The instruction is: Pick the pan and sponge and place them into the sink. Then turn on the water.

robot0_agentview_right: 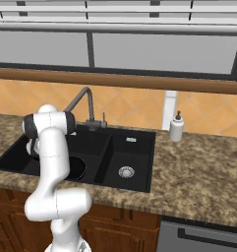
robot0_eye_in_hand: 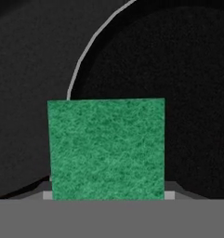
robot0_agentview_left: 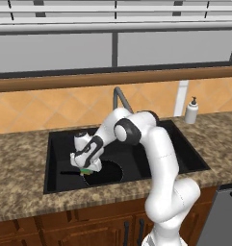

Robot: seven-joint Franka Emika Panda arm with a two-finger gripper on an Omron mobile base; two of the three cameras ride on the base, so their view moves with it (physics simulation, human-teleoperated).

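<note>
Pan [robot0_agentview_left: 108,173] in sink [robot0_agentview_left: 55,163] large basin — end effector [robot0_agentview_left: 86,169] holding sponge [robot0_eye_in_hand: 106,148] just above pan.

Even, shadowless, slightly soft rendering

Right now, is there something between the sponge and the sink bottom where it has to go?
Yes, the pan. It already lies in the large basin of the sink, and the hand holds the sponge right over the pan's rim. If released here, the sponge would probably land on the pan, still inside the sink.
</note>
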